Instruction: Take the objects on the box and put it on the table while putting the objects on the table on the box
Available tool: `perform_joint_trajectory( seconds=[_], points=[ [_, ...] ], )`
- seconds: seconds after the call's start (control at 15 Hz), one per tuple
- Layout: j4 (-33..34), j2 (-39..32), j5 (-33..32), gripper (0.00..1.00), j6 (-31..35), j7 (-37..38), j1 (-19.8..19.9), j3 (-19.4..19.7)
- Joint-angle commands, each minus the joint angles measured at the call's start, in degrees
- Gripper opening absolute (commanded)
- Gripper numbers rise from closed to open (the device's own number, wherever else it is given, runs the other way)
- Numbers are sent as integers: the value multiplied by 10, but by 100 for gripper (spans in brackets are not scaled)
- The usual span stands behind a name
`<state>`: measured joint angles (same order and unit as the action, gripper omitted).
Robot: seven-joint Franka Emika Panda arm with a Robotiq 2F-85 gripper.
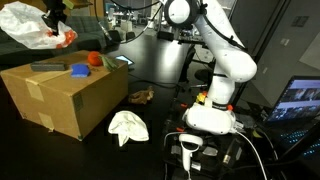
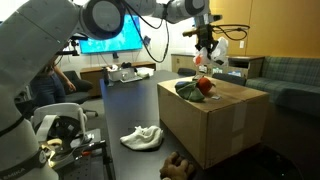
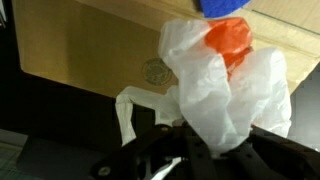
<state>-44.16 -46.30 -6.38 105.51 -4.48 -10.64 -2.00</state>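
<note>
Item 1. Gripper (image 3: 205,152): jaws pinched in on a bunched fold of a white crumpled plastic bag (image 3: 225,90). The fingertips are mostly buried in the plastic, so the exact gap cannot be read. The bag hangs clear above the box top, with something orange (image 3: 230,40) showing through it (identity unclear).

Item 2. Large brown cardboard box (image 1: 70,100): has tape strips on its side and stands on the dark table (image 1: 160,72). Its near corner is inside the frame in both exterior views.

Item 3. On the box top:
- A small blue block-like object (image 1: 79,70), only a sliver of which shows in the wrist view.
- A small red rounded object (image 1: 94,59).
- A flat dark item (image 1: 45,67), too blurred to name.

Item 4. On the table beside the box:
- A rumpled white cloth (image 1: 128,126), near the box's corner.
- A small brown lumpy object (image 1: 141,96), apart from the cloth (its form is hard to make out).
</note>
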Motion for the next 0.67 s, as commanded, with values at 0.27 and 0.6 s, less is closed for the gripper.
perform_joint_trajectory(
  seconds=[0.27, 0.6],
  points=[
    [-229, 140, -44, 8, 11, -7, -89, -12],
    [-374, 202, -33, 8, 1, -3, -130, -39]
  ],
)
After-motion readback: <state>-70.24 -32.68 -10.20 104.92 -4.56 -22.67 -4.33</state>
